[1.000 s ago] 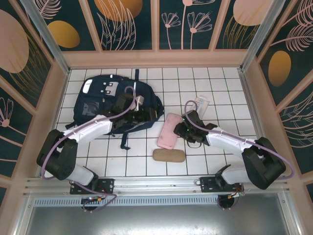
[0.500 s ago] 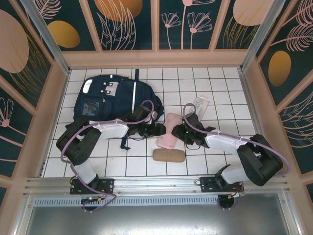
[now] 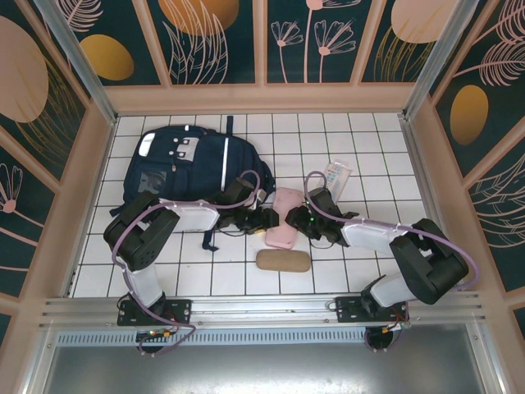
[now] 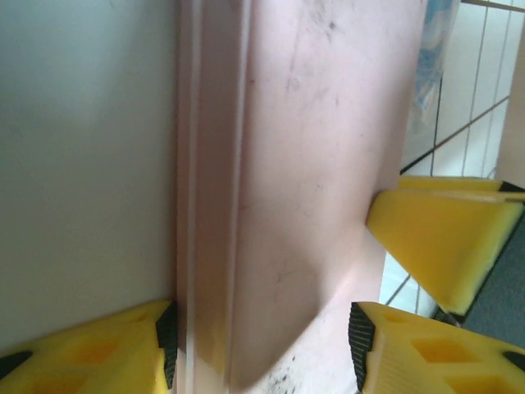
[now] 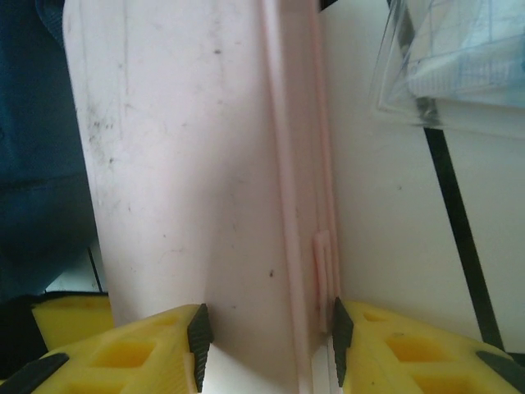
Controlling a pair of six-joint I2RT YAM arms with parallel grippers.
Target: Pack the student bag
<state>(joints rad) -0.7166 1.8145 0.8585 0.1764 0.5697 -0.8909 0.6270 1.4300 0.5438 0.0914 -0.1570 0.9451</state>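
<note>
Pink case in right pincer; overhead, tan pouch.

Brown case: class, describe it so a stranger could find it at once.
Find the big navy backpack. To its right lies a pink box. Just below that in the top view sits the brown case, the only flat tan oval.

You have a dark navy student bag with a white stripe and grey-white patches, a pale pink case, a tan pouch and a white bench gridded grey. Your right hand has yellow fingers with black pads.
</note>
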